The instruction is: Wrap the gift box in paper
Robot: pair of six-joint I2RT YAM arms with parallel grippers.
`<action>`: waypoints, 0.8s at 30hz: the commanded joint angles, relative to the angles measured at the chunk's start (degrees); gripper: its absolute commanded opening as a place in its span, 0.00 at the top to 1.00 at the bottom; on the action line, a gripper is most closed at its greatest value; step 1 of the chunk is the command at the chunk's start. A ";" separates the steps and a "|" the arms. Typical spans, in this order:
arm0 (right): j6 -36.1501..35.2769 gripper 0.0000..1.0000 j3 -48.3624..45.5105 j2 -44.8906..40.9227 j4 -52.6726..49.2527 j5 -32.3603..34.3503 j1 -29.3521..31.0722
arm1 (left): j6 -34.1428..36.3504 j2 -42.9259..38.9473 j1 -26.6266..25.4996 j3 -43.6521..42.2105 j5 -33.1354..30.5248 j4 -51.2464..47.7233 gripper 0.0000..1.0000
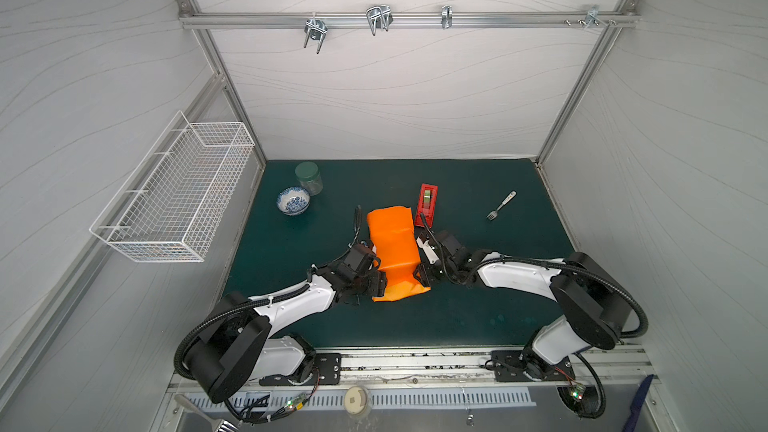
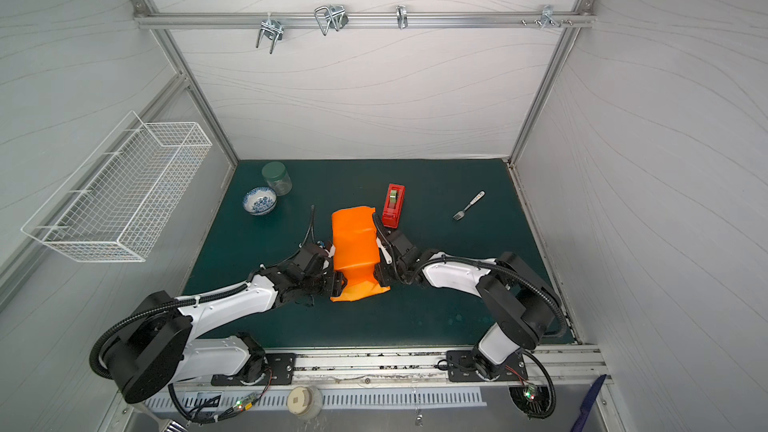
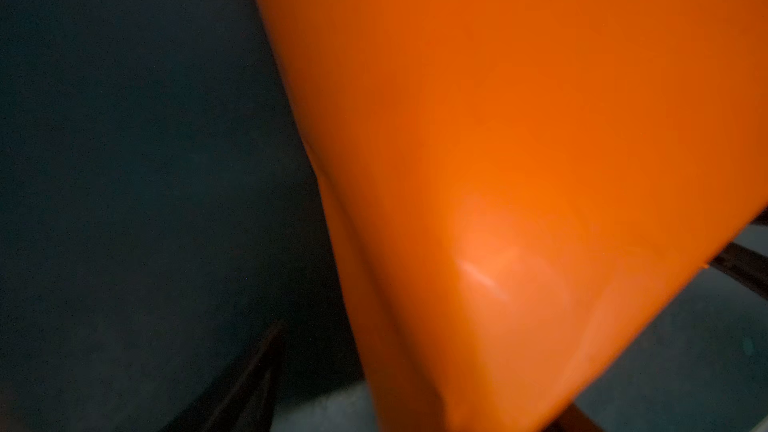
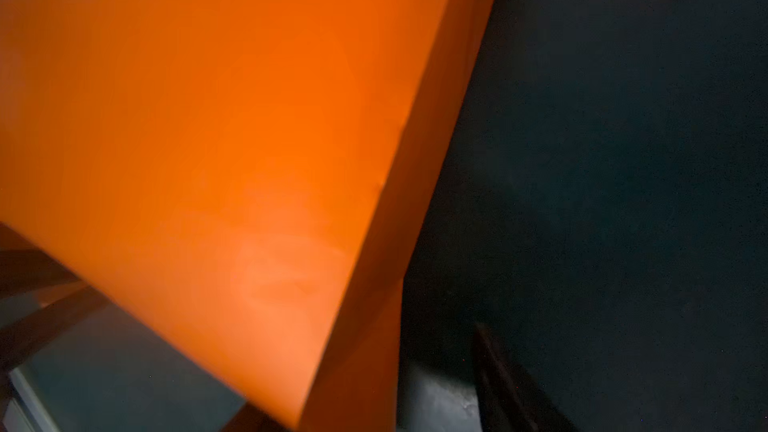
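Observation:
The orange paper [image 1: 395,243] [image 2: 355,243] lies folded into a long bundle on the green mat. The gift box is hidden under it. In both top views my left gripper [image 1: 379,280] [image 2: 338,282] sits at the bundle's near left edge. My right gripper [image 1: 424,274] [image 2: 380,274] sits at its near right edge. In the left wrist view the paper [image 3: 498,160] fills the space between the jaws, and one dark finger [image 3: 257,380] stands apart from it. The right wrist view shows the paper [image 4: 208,118] the same way, with a finger [image 4: 507,384] clear of it. Both grippers are open.
A red tape dispenser [image 1: 427,204] stands just behind the bundle's far right corner, close to the right wrist. A fork [image 1: 500,205] lies further right. A blue-patterned bowl [image 1: 293,200] and a green-lidded jar [image 1: 309,177] stand at the back left. A white wire basket [image 1: 174,189] hangs on the left wall.

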 commanded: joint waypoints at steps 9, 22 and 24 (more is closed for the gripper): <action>0.16 0.49 -1.48 -0.03 2.15 2.31 0.40 | 0.61 -7.01 -0.60 -0.01 -4.41 -2.41 0.28; 1.35 0.53 -1.21 0.95 2.44 3.07 0.38 | -1.65 0.97 -4.37 1.68 -11.99 -0.61 0.49; 1.60 0.54 -1.24 0.89 2.45 3.15 0.40 | -2.48 1.88 -5.28 1.83 -13.92 -0.32 0.51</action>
